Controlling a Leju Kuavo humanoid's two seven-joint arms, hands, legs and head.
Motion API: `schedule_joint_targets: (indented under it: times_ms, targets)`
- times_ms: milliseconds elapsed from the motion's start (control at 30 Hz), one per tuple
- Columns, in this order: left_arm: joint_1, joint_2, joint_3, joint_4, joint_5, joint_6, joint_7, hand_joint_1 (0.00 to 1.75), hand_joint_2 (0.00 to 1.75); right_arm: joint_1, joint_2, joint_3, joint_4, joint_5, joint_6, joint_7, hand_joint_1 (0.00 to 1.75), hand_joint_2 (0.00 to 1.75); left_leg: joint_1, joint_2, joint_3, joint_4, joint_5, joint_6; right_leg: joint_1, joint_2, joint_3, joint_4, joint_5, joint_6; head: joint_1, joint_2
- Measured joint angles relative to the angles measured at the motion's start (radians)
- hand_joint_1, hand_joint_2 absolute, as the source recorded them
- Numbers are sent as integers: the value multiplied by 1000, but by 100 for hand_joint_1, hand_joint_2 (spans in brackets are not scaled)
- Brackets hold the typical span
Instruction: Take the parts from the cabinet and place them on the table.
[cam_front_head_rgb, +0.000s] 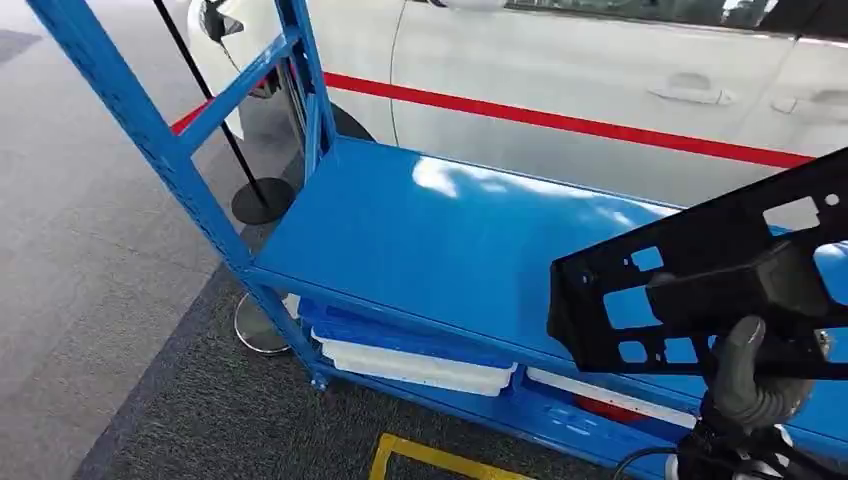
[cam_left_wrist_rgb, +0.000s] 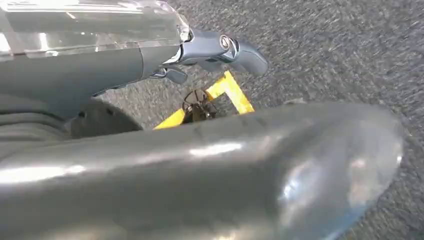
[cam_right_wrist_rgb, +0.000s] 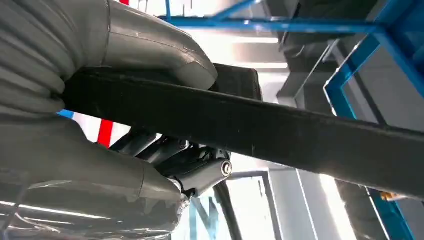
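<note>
My right hand (cam_front_head_rgb: 752, 378) grips a flat black part (cam_front_head_rgb: 700, 290) with several rectangular cut-outs, holding it just above the right end of the blue cabinet's middle shelf (cam_front_head_rgb: 430, 230). In the right wrist view the thumb and fingers of that hand (cam_right_wrist_rgb: 125, 165) clamp the black part (cam_right_wrist_rgb: 260, 127) edge-on, with the blue frame behind. My left hand (cam_left_wrist_rgb: 150, 150) hangs over grey carpet with its fingers (cam_left_wrist_rgb: 235, 50) stretched out and nothing in them.
The shelf's bare blue top reflects light. White and blue trays (cam_front_head_rgb: 410, 362) lie on the lower shelf. A white car with a red stripe (cam_front_head_rgb: 600, 60) stands behind the cabinet. A stanchion base (cam_front_head_rgb: 262, 200) sits at its left end. Yellow floor tape (cam_front_head_rgb: 420, 455) marks the carpet.
</note>
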Motion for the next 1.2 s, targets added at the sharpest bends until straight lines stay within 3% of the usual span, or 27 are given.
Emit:
schedule_joint_targets:
  times_ms: [67, 100, 133, 167, 233, 267, 300, 367, 400, 433, 467, 500, 600, 633, 700, 733, 767, 833, 900, 933, 967, 1000, 1067, 1100, 1133, 1167, 1200]
  targets:
    - [2, -1, 6, 0, 0, 1, 2, 0, 0, -16, 18, 8, 21, -10, 16, 8, 175, 175, -8, 0, -2, -5, 13, 7, -7, 2, 1, -7, 15, 13, 0, 0]
    - [4, -5, 12, 0, 2, 3, 6, 0, 0, -24, 21, 10, 27, -21, 30, 14, 175, 175, 9, 7, -2, -32, 37, 8, 1, 6, -3, -5, 18, 19, 0, 0]
    - [2, -6, 18, 0, 6, 6, 11, 0, 0, -30, 23, 10, 36, -29, 43, 19, 175, 175, 8, 15, 0, -39, 49, 6, -2, 6, -11, 5, -8, 24, 0, 0]
    - [0, -8, 22, 0, 12, 8, 17, 0, 0, -42, 26, 11, 48, -37, 55, 27, 175, 175, 8, 20, -10, -42, 60, 13, -4, 6, -25, 46, -63, 30, 0, 0]
    - [-1, -12, 25, 0, 13, 12, 28, 0, 0, -59, 32, 13, 71, -43, 68, 37, 175, 175, 9, 32, -36, -41, 77, 13, -16, 5, -67, 190, -165, 43, 0, 0]
    - [-2, -12, 26, 0, 13, 15, 34, 0, 0, -61, 34, 15, 82, -45, 71, 39, 175, 175, 11, 38, -47, -40, 84, 12, -22, 5, -77, 245, -186, 50, 0, 0]
    - [-2, -12, 29, 0, 12, 18, 38, 0, 0, -63, 37, 17, 94, -47, 75, 40, 175, 175, 13, 46, -59, -37, 90, 9, -28, 4, -71, 265, -177, 56, 0, 0]
    - [-2, -13, 34, 0, 11, 18, 47, 0, 0, -67, 43, 24, 108, -47, 79, 42, 175, 175, 21, 61, -83, -22, 97, 0, -38, -3, -2, 186, -115, 69, 0, 0]
    - [-2, -13, 35, 0, 11, 18, 53, 0, 0, -71, 46, 30, 114, -48, 82, 42, 175, 175, 26, 68, -95, -9, 97, -4, -42, -20, 57, 102, -88, 77, 0, 0]
    - [-4, -13, 37, 0, 11, 18, 56, 0, 0, -76, 49, 36, 119, -48, 84, 42, 175, 175, 23, 74, -103, 7, 95, -12, -46, -60, 107, 26, -90, 83, 0, 0]
    - [-4, -13, 40, 0, 11, 18, 59, 0, 0, -86, 51, 40, 123, -48, 86, 43, 175, 175, 20, 81, -115, 18, 95, -21, -27, -77, 118, -4, -112, 77, 0, 0]
    - [-3, -14, 42, 0, 11, 18, 64, 0, 0, -87, 59, 50, 129, -48, 88, 44, 175, 175, 19, 88, -114, 22, 98, -27, -29, -68, 107, 5, -101, 55, -4, 0]
    - [-5, -14, 42, 0, 10, 18, 67, 0, 0, -88, 60, 53, 139, -48, 90, 44, 175, 175, 25, 114, -117, 24, 110, -46, -25, -40, 93, -1, -91, 24, -3, 0]
    - [-6, -14, 43, 0, 10, 18, 68, 0, 0, -88, 61, 57, 141, -48, 90, 43, 175, 175, 30, 90, -125, 38, 81, -56, -28, -34, 85, -3, -80, 11, -3, 0]
    - [-5, -14, 43, 0, 10, 17, 73, 0, 0, -88, 69, 63, 142, -47, 90, 42, 175, 175, 31, 33, -157, 140, -32, -61, -27, -14, 59, -3, -59, 0, -4, 0]
    - [-5, -14, 43, 0, 10, 17, 76, 0, 0, -87, 73, 66, 142, -46, 90, 42, 175, 175, 31, 19, -178, 219, -84, -62, -24, -1, 45, -3, -48, -3, -4, 0]
    - [-5, -13, 44, 0, 10, 17, 76, 0, 0, -86, 74, 68, 143, -46, 90, 42, 175, 175, 30, 11, -191, 286, -114, -60, -21, 12, 30, -2, -37, -5, -3, 0]
    - [-6, -12, 46, 0, 10, 17, 77, 0, 0, -80, 75, 67, 145, -46, 90, 42, 175, 175, 29, 7, -166, 304, -93, -49, -14, 37, 3, -1, -15, -5, -4, 0]
    - [-8, -12, 46, 0, 10, 17, 79, 0, 0, -78, 75, 67, 145, -45, 90, 42, 175, 175, 20, -9, -66, 169, -20, -23, -6, 66, -23, -1, 9, -4, -4, 0]
    - [-10, -12, 47, 0, 10, 17, 79, 0, 0, -78, 75, 68, 145, -45, 90, 42, 175, 175, 14, -43, -6, 83, -6, -2, -5, 79, -32, -1, 20, -3, -4, 0]
    - [-12, -5, 47, -1, 11, 17, 79, 0, 0, -77, 76, 68, 145, -45, 90, 42, 175, 175, 9, -86, 39, 3, -37, 20, -3, 84, -39, -1, 30, 1, -3, 0]
    - [-11, -10, 47, -1, 10, 17, 79, 0, 0, -77, 77, 69, 145, -45, 90, 41, 175, 175, 11, -78, 49, -15, -28, 0, -11, 96, -39, -5, 41, 5, -3, 0]
    - [-14, -9, 47, -1, 10, 17, 80, 0, 0, -76, 78, 69, 145, -44, 91, 40, 175, 175, 1, -69, 42, -17, -15, 1, -21, 114, -40, -18, 64, 21, -6, 0]
    - [-18, -8, 48, -1, 10, 17, 80, 0, 0, -74, 78, 68, 145, -44, 90, 40, 175, 175, -1, -57, 40, -28, 0, 2, -18, 128, -40, -27, 78, 30, -5, 0]
    - [-18, -9, 48, -1, 10, 17, 80, 0, 0, -72, 78, 68, 145, -44, 90, 40, 175, 175, 16, -31, 39, -48, 23, 2, -18, 118, -45, -22, 71, 30, -5, 0]
    - [-18, -10, 48, -2, 10, 16, 80, 0, 0, -72, 78, 68, 143, -45, 91, 39, 175, 175, 13, -24, 28, -59, 38, 9, -8, 71, -59, 1, 18, 31, -3, 0]
    - [-16, -10, 48, -2, 10, 15, 79, 0, 0, -74, 78, 69, 144, -44, 91, 39, 175, 175, 13, -8, 18, -59, 52, 15, -9, 40, -78, 61, -56, 35, -2, 0]
